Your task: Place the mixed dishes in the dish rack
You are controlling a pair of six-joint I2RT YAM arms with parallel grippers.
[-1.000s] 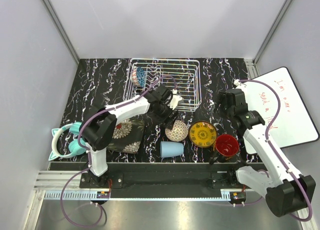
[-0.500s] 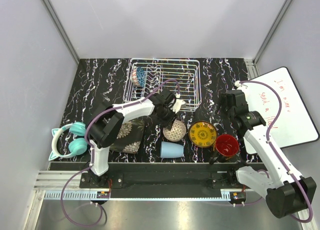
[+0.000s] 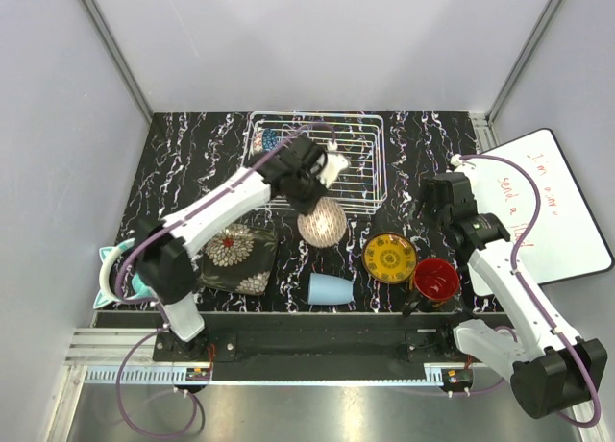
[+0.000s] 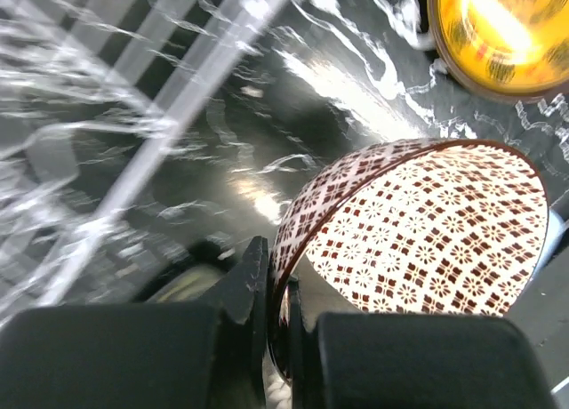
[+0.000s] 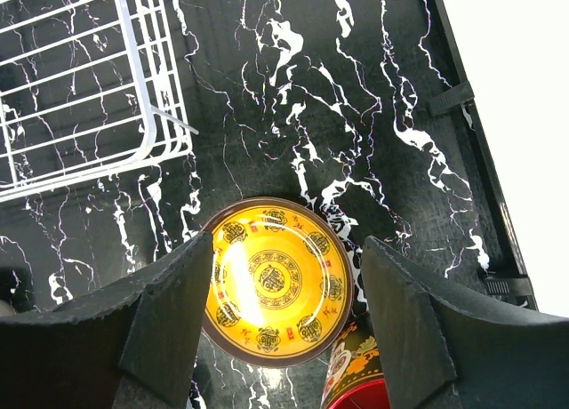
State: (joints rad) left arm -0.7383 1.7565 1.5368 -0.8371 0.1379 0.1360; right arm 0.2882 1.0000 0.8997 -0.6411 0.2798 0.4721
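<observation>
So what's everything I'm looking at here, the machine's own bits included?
dish rack: one, white wire, back middle of the table
blue patterned bowl: one, blue, in the rack's left end
beige patterned bowl: one, beige and brown, gripped by its rim in front of the rack
black square floral plate: one, black, front left
light-blue cup: one, pale blue, front middle
yellow ornate round plate: one, yellow, right of the cup
red-inside dark floral mug: one, red inside, right of the yellow plate
headphones: one pair, teal, left edge
whiteboard: one, white with red writing, right of the table
table: one, black marbled
left claw: one, black, shut on the beige bowl's rim
right claw: one, black, open above the table, behind and right of the yellow plate
</observation>
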